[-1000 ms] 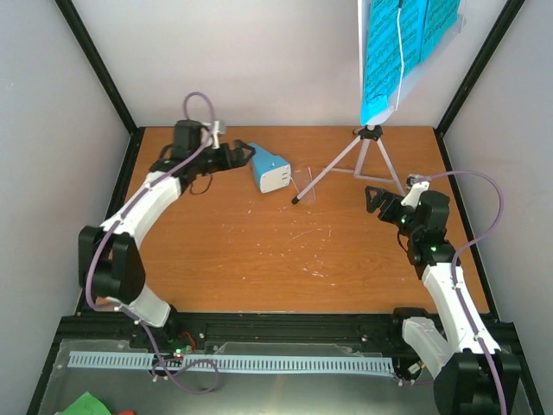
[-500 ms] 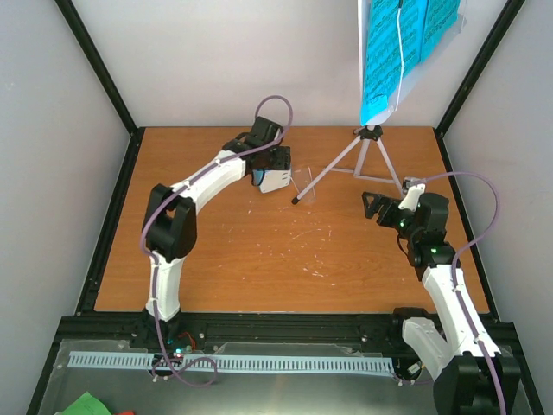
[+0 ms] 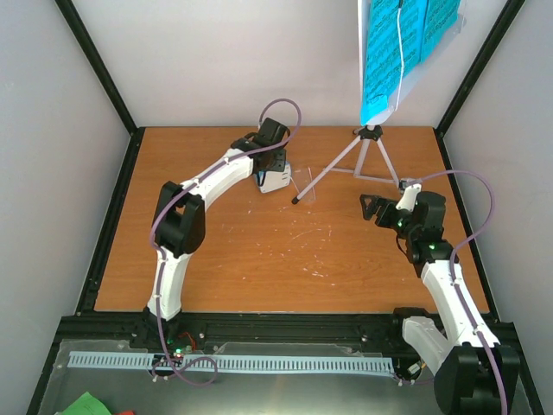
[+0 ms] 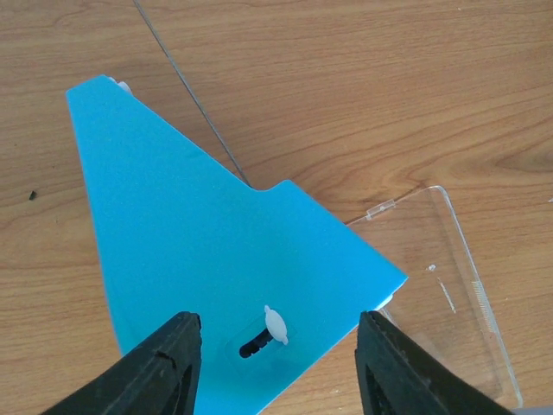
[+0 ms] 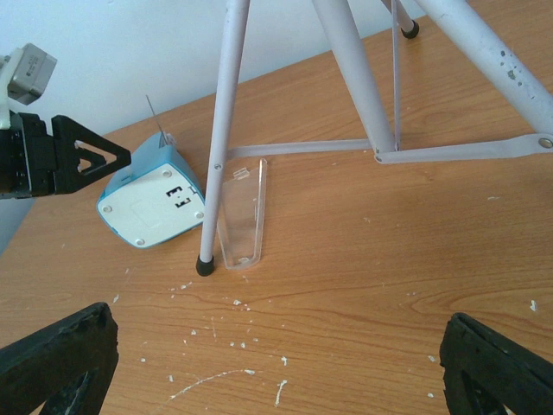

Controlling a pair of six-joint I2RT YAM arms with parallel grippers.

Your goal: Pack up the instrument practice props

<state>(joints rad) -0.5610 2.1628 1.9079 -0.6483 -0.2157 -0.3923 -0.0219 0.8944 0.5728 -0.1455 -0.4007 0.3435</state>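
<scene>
The light-blue metronome (image 3: 275, 179) lies on its side at the back of the table, its white base (image 5: 151, 203) turned toward the right wrist camera. My left gripper (image 3: 270, 169) hangs right over it. In the left wrist view its jaws (image 4: 276, 363) are half apart and straddle the blue body (image 4: 199, 259); I see no firm contact. The grey tripod music stand (image 3: 367, 156) is upright at the back right, with bright-blue sheet-music pages (image 3: 393, 52) on its desk. My right gripper (image 3: 370, 207) is wide open and empty, near the stand's legs (image 5: 220, 130).
A clear plastic cover (image 3: 304, 183) lies next to the metronome, against one tripod foot (image 5: 205, 264). White scratches and crumbs mark the wooden table (image 3: 259, 259). Grey walls and black frame posts close in the back and sides.
My left arm swung right from the back-left corner to above the metronome, and its jaws narrowed around it. The right gripper barely moved.
</scene>
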